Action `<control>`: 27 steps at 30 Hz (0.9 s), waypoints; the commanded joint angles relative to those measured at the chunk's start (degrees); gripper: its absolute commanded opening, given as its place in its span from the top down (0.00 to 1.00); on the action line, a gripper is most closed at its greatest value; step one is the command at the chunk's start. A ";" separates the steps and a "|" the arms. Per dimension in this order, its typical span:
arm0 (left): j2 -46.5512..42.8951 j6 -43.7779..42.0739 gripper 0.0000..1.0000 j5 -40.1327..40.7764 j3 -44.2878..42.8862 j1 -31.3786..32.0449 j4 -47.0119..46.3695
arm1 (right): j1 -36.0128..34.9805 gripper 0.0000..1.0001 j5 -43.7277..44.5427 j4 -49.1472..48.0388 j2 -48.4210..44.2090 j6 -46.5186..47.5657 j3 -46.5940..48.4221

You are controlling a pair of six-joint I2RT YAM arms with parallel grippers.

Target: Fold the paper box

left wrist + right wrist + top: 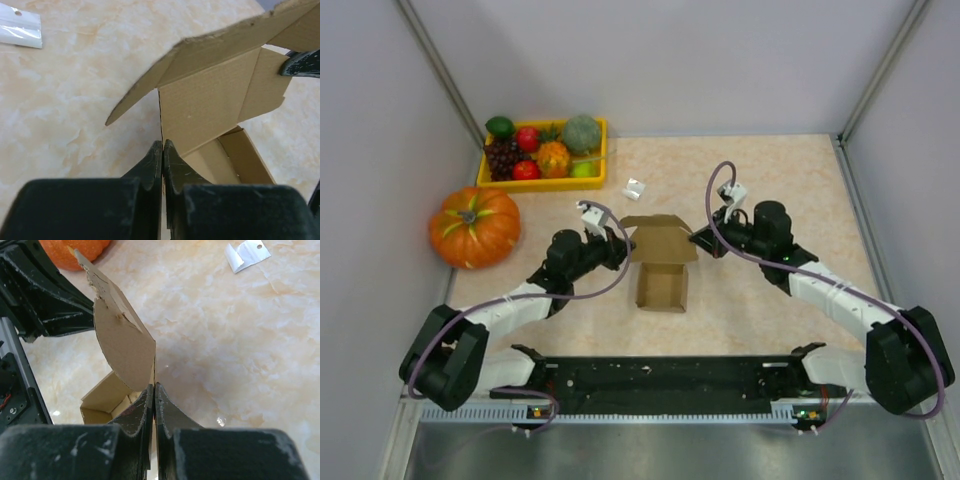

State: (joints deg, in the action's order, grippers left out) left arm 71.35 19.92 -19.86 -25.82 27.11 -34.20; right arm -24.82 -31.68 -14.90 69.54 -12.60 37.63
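— What closes the space in?
— Plain pale grey wall panels along the far, left and right edges, with grey metal posts at both far corners.
— And underneath?
— A beige marble-patterned worktop, evenly lit.

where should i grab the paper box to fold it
On the paper box, pinch the raised lid flap at its side edges, coming from left and right. It is thin card standing above the open base, so fingers clamp it edge-on, as the left gripper and right gripper do.
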 commanded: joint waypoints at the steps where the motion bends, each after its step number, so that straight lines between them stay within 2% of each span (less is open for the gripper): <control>1: -3.93 -4.98 1.00 13.16 -2.04 5.31 2.99 | -2.77 1.00 6.80 1.27 -3.71 0.21 2.01; 3: -5.34 -5.07 1.00 14.92 -1.43 5.76 3.26 | -3.13 0.93 10.40 3.20 -3.97 0.03 2.10; 6: -6.92 -3.67 1.00 17.47 0.16 6.02 1.76 | -3.74 0.90 13.39 3.90 -3.97 -0.49 1.66; 9: -7.81 -2.26 1.00 21.94 -0.19 8.30 3.08 | -7.15 1.00 19.00 5.30 -3.88 -1.46 2.01; 10: -8.07 -1.73 1.00 24.92 -0.19 9.09 3.17 | -8.39 1.00 21.55 5.32 -3.97 -2.77 2.36; 12: -8.07 -0.33 1.00 25.39 -0.10 9.89 2.73 | -11.64 1.00 25.52 5.23 -4.06 -3.31 2.54; 14: -7.11 -1.19 1.00 25.48 -0.63 9.89 2.90 | -11.66 1.00 26.84 6.28 -3.80 -3.83 2.89; 19: -7.54 -1.55 1.00 24.43 0.42 9.98 1.94 | -11.57 0.82 26.16 7.86 -1.34 0.55 4.29; 21: -7.63 -1.64 1.00 23.55 0.60 9.98 1.77 | -11.57 0.73 25.01 5.24 -0.02 0.91 4.04; 24: -7.81 -1.91 1.00 23.02 1.13 9.98 1.15 | -11.48 0.73 24.65 2.07 1.47 1.09 3.51; 27: -7.98 -2.52 1.00 23.37 0.95 9.98 1.94 | -11.57 0.82 25.35 1.62 2.00 1.09 4.12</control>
State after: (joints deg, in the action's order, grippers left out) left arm 64.64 17.91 3.68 -25.10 36.86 -29.17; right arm -35.88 -6.83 -9.15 70.85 -12.60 38.81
